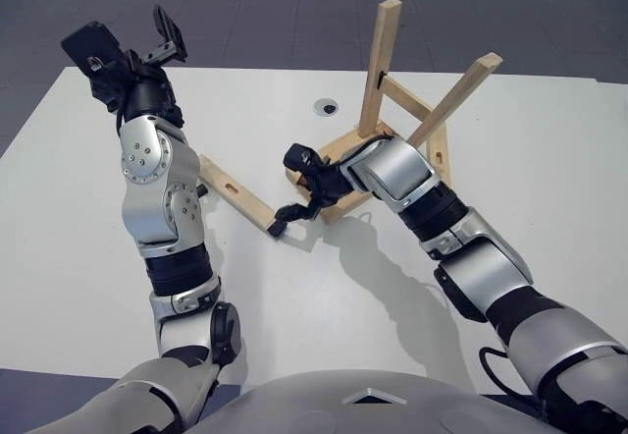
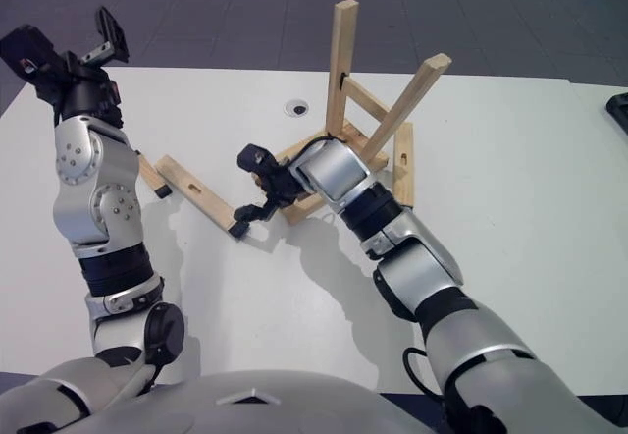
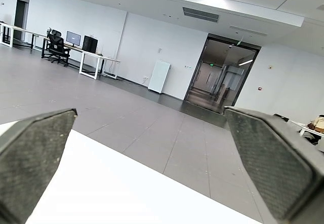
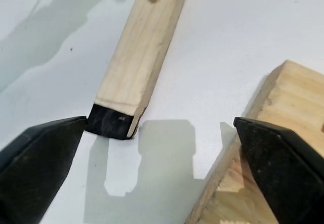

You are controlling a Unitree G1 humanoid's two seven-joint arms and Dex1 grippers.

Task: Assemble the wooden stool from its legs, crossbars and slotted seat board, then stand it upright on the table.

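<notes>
Right gripper, fingers spread and empty, hangs low between a loose leg's capped end and the seat board, which lies flat carrying two legs and a crossbar; left gripper raised, splayed, idle: roughly half built by my reckoning, loose leg unfitted, stool not yet stood upright.
</notes>
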